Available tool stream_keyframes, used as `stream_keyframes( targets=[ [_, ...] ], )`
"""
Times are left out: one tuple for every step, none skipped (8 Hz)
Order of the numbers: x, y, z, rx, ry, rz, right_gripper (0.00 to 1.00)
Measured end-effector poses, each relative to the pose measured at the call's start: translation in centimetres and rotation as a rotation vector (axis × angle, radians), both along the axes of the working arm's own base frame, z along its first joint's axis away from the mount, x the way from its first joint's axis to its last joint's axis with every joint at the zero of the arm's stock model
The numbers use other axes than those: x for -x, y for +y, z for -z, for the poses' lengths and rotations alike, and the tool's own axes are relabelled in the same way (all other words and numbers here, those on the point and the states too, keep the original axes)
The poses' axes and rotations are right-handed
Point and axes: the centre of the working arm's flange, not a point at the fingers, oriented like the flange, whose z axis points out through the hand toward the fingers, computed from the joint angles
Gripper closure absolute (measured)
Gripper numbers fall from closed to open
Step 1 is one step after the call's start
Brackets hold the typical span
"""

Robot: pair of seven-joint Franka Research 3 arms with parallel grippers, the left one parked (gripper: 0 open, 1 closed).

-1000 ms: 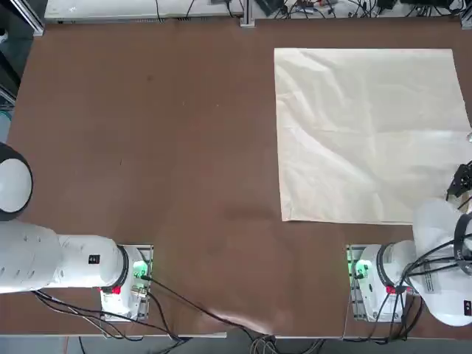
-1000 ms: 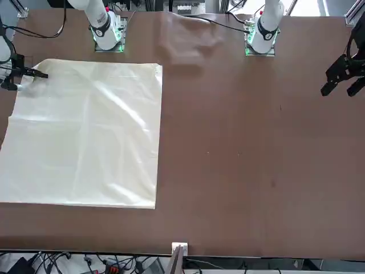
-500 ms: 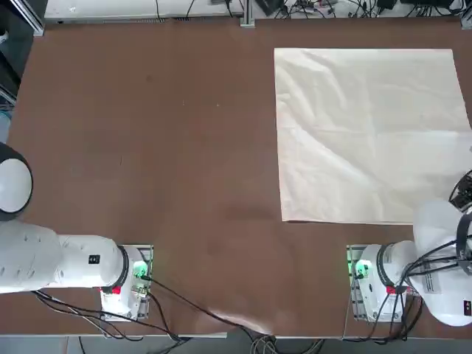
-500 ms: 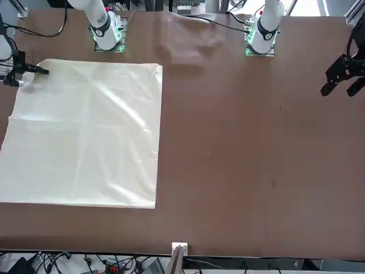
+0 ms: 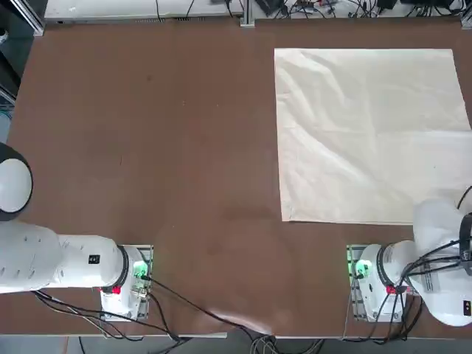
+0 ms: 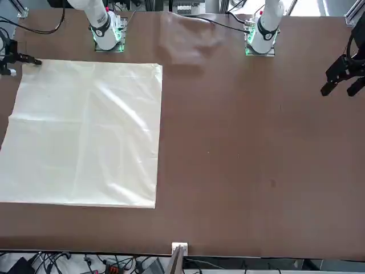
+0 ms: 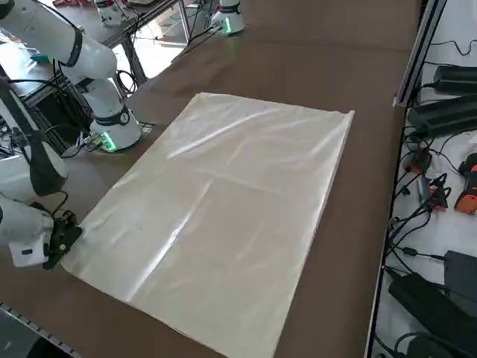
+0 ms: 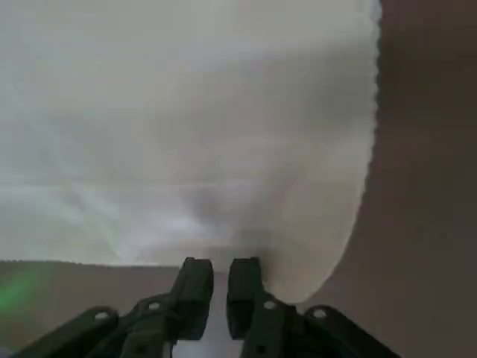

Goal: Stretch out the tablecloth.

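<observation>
One tablecloth [image 8: 186, 127] corner sits between the hand [image 8: 220, 287] fingers.

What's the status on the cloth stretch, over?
Right claw at the cloth's near right corner, pinching its edge. Cloth flat on the table, soft creases only. Nothing in the way.

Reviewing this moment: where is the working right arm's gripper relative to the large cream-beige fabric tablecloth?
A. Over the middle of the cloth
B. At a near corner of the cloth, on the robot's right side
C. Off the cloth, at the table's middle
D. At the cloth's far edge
B. In the front view the right gripper sits at the near corner of the large cream-beige fabric tablecloth on the robot's right side; the wrist view shows its fingers at that corner.
</observation>
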Motion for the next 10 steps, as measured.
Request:
stream_keyframes(
  targets=[
    [0.3, -1.1, -1.6, -0.017, 0.027, -0.003, 0.80],
    [-0.8, -2.1, -4.1, -0.031, 0.056, -0.012, 0.80],
    [-3.0, -2.5, -6.9, -0.031, 0.070, -0.032, 0.80],
    [-5.5, -2.1, -9.5, -0.022, 0.071, -0.063, 0.80],
    [-8.1, -1.4, -11.5, -0.015, 0.065, -0.100, 0.79],
    [-10.7, -0.3, -13.5, -0.007, 0.049, -0.139, 0.78],
    [-13.8, 1.3, -15.6, 0.005, 0.019, -0.187, 0.77],
    [-17.2, 3.5, -18.0, 0.033, -0.014, -0.222, 0.77],
    [-20.6, 6.5, -20.4, 0.069, -0.044, -0.243, 0.63],
    [-23.6, 10.0, -22.6, 0.097, -0.071, -0.256, 0.47]
  ],
)
